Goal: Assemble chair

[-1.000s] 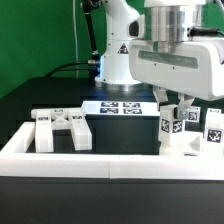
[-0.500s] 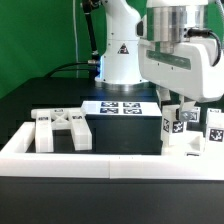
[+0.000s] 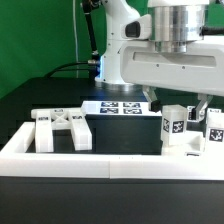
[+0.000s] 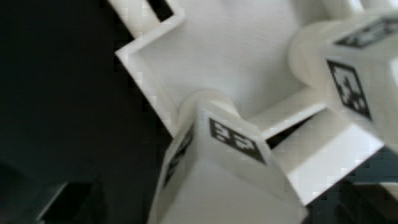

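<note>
Chair panel [image 3: 62, 128] lies on surface [image 3: 25, 105]; tool [image 3: 176, 98] hangs spread above tagged block [image 3: 172, 130], holding nothing.

exterior low, wrist close, sharing chair parts [image 3: 172, 128]

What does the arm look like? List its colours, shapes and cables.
The arm has glossy white, rounded links. A silvery cylinder sits above the wide, boxy white gripper, which ends in short dark fingers. A black cable runs toward the base.
</note>
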Controlling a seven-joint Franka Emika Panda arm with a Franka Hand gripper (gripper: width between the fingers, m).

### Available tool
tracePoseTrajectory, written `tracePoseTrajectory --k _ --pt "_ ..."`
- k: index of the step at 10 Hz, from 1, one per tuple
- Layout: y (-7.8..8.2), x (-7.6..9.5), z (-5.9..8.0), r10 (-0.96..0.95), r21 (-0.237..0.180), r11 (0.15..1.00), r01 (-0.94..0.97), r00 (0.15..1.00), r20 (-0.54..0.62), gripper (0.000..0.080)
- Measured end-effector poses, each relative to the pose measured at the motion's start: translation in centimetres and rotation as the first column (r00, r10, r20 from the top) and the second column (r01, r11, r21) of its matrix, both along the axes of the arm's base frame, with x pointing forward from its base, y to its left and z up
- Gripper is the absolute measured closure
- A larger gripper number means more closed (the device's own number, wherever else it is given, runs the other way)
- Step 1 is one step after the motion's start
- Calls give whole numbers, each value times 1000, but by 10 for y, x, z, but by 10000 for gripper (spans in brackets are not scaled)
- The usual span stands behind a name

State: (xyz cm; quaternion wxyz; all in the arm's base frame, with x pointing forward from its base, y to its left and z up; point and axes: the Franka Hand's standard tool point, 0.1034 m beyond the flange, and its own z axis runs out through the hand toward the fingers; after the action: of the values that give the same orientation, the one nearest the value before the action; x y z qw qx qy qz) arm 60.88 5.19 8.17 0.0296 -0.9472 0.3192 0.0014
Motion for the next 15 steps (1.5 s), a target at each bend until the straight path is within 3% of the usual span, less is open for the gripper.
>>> tracePoseTrajectory --k 6,9,11,12,13,15 --pt "1 -1 0 464 -11 886 -463 886 24 151" --pt "-1 0 0 672 -33 740 -672 740 24 151" --pt "-2 0 0 676 -33 736 -676 736 24 409" --pt "-2 0 0 676 -33 737 -676 736 24 409" --pt "-2 0 0 670 -33 743 -669 742 24 511" --pt "-1 0 0 624 -29 781 -624 781 24 511"
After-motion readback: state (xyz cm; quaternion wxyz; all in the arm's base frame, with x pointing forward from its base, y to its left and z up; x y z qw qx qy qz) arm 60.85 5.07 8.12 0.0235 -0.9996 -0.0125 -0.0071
